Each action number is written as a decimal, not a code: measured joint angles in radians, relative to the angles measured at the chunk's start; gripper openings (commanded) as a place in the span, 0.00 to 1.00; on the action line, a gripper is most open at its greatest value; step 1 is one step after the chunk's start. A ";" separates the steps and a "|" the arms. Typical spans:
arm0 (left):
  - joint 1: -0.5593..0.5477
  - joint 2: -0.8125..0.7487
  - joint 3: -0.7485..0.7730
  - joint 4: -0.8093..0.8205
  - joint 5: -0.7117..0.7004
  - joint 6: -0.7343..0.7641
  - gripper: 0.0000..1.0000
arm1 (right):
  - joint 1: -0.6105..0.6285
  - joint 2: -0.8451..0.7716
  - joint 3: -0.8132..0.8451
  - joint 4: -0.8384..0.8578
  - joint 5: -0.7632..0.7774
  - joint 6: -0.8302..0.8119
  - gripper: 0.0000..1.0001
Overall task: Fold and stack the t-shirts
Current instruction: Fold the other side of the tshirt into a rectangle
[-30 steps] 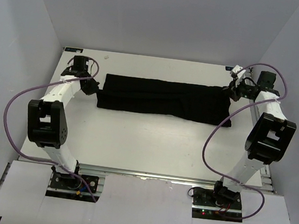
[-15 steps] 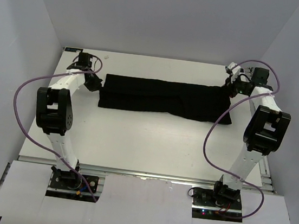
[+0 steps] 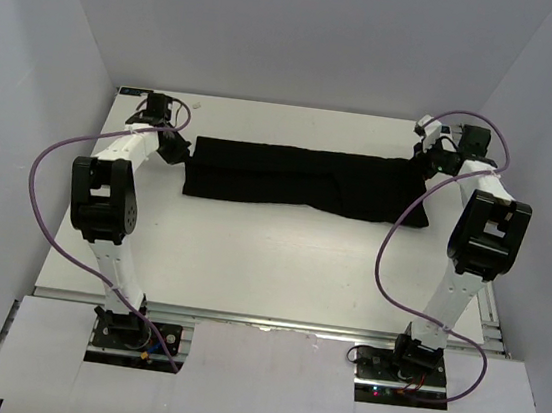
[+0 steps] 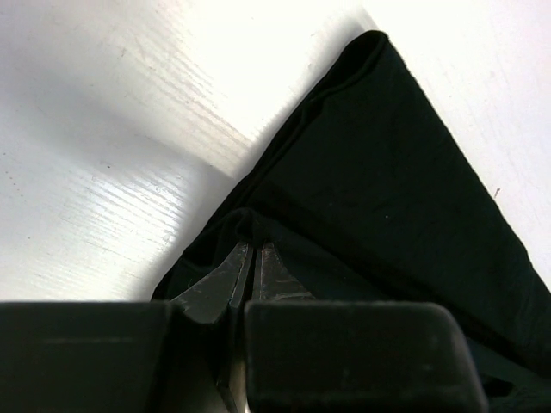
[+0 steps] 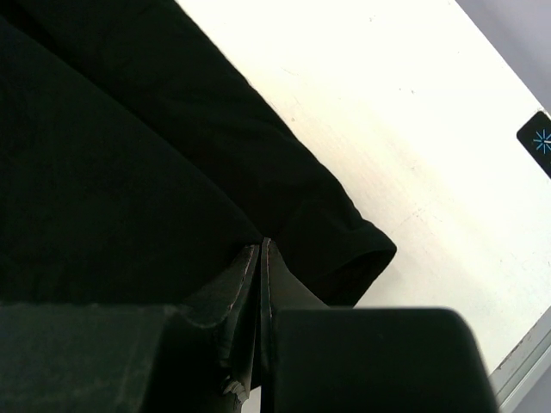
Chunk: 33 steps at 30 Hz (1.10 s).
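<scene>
Seen from above, the left arm (image 3: 105,201) ends in a dark knot of wrist and cloth at the far left of the desk (image 3: 270,256), too small there to read the grip. Its wrist camera is closer, but the black body of the tool blocks the bottom of that view. Above it the left jaws are pressed together, their tips sunk into a raised fold of the t-shirt (image 3: 299,179), pinching the cloth at its left end. A shadow lies on the desk under that lifted edge.

The t-shirt lies toward the back of the desk as one long, narrow black strip, stretched crosswise between the two arms. It is so dark that its folds hardly show, and I cannot tell which end is the neck.

On the right, the wrist view is again half blocked by the tool. The right jaws are closed tight on the cloth just beside a rolled hem at the right end. A small dark square (image 5: 538,142) with a blue mark is cut off by the picture's edge.

Both arms stand alike: each rises from its base at the near edge to a high elbow, then reaches forward to the far corner, wrist turned inward toward the cloth. A purple cable (image 3: 47,229) loops loosely beside the left arm and another (image 3: 384,270) beside the right arm (image 3: 484,237).
</scene>
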 measured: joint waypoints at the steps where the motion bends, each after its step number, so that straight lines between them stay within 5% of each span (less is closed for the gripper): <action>1: 0.000 0.000 0.004 0.001 0.001 0.000 0.08 | 0.000 0.005 0.000 0.008 0.005 0.007 0.06; 21: -0.008 0.000 0.013 0.004 0.000 0.001 0.08 | 0.021 0.058 0.154 0.107 -0.032 0.158 0.06; 33: -0.008 0.013 0.026 0.007 -0.008 0.003 0.08 | 0.065 0.173 0.182 0.108 0.070 0.130 0.06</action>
